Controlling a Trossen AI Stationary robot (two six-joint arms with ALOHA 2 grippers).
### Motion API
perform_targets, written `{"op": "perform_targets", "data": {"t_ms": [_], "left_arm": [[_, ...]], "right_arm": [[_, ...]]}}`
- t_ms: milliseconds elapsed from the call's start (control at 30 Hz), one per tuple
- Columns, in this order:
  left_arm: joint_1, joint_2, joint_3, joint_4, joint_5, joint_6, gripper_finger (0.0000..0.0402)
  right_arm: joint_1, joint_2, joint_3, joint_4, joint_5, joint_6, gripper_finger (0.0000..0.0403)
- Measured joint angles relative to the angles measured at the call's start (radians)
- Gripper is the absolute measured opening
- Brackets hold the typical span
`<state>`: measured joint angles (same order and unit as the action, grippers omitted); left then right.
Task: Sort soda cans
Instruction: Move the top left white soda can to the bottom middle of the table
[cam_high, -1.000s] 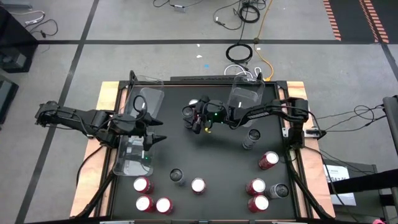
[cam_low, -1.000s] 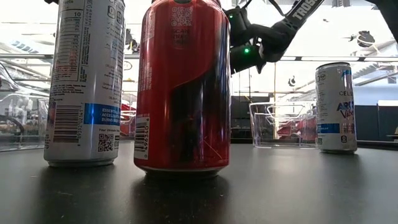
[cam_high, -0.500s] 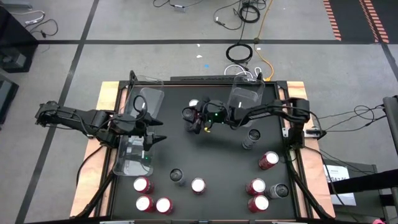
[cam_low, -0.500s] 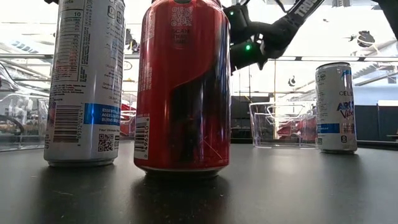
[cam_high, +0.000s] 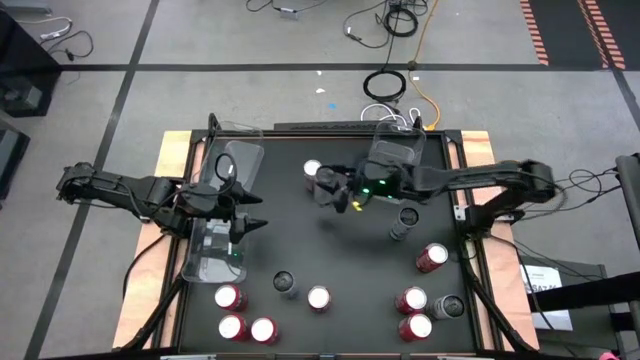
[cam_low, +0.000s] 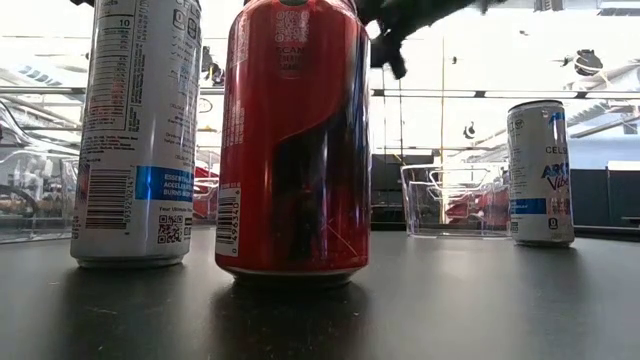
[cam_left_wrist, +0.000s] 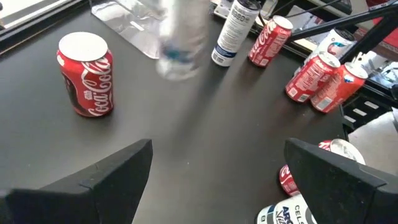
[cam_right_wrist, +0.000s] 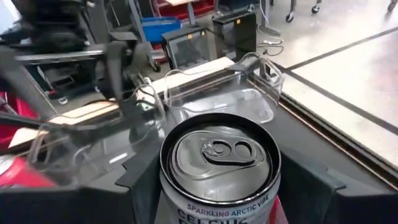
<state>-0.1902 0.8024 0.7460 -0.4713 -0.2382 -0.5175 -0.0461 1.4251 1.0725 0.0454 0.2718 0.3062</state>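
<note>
While the left claw hangs released beside its bin, the right claw grips a silver can above mid-desk.

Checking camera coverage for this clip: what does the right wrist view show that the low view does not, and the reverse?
Only the right wrist view shows the right pincer shut on a silver can, seen from above with its pull tab, and beyond it a clear bin. Only the low view shows a red can close up on the black table, a tall white can beside it and another white can farther off. Both show the clear bin and the room behind.
</note>
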Motion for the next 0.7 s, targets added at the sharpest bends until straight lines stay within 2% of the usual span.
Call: {"op": "perform_targets", "data": {"t_ms": [133, 267, 400, 467, 567, 700], "left_arm": [[0.000, 0.000, 0.000, 0.000, 0.001, 0.000, 0.0373], [0.000, 0.000, 0.000, 0.000, 0.001, 0.000, 0.0373], [0.000, 0.000, 0.000, 0.000, 0.001, 0.000, 0.0373], [0.000, 0.000, 0.000, 0.000, 0.001, 0.001, 0.0373], [0.000, 0.000, 0.000, 0.000, 0.001, 0.001, 0.0373], [0.000, 0.000, 0.000, 0.000, 0.002, 0.001, 0.0373]], "right_arm": [[0.108, -0.101, 0.000, -0.142, 0.113, 0.077, 0.0237], [0.290, -0.163, 0.000, -0.310, 0.388, 0.209, 0.0237], [0.492, -0.162, 0.000, -0.436, 0.643, 0.418, 0.0237], [0.580, -0.144, 0.000, -0.464, 0.735, 0.520, 0.0238], [0.666, -0.086, 0.000, -0.470, 0.765, 0.591, 0.0238], [0.719, -0.004, 0.000, -0.461, 0.778, 0.685, 0.0239]]}}
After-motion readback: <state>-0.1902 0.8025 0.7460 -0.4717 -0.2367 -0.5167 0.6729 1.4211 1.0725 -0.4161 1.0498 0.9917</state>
